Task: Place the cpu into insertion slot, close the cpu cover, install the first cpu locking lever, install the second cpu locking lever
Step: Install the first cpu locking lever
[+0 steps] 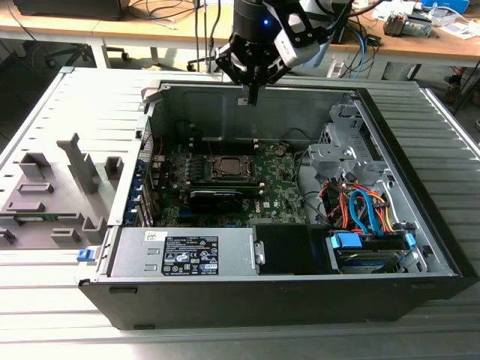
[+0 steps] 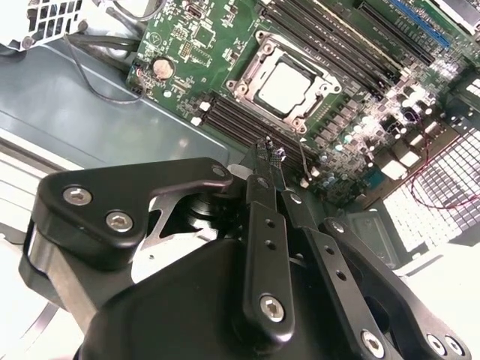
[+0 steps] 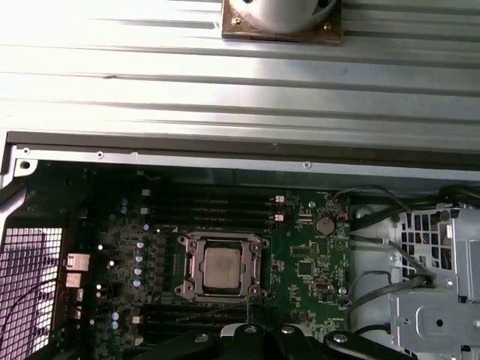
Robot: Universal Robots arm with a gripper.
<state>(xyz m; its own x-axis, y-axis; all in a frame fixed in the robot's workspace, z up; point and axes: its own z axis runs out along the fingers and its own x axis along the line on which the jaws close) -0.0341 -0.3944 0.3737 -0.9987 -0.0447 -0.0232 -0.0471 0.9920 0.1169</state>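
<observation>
pincer (image 1: pixel 253 96): tips pressed together, pinching nothing, raised over the far side of the open computer case (image 1: pixel 225 296) | cpu (image 2: pixel 289 84): seated in the insertion slot (image 3: pixel 253 291) on the green motherboard (image 2: pixel 187 37), cpu cover (image 2: pixel 251 75) flat around it | relation: cpu lies below and well apart from the tips, no contact

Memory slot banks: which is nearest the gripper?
The slot bank between the cpu and the case wall; the other bank lies beyond the cpu from the gripper.

Arm (image 1: pixel 251 19) overhead, wrist vertical, gripper (image 1: pixel 253 96) pointing straight down, hanging free in the air; slim fingers (image 2: pixel 262 157) pressed together at the tips.
</observation>
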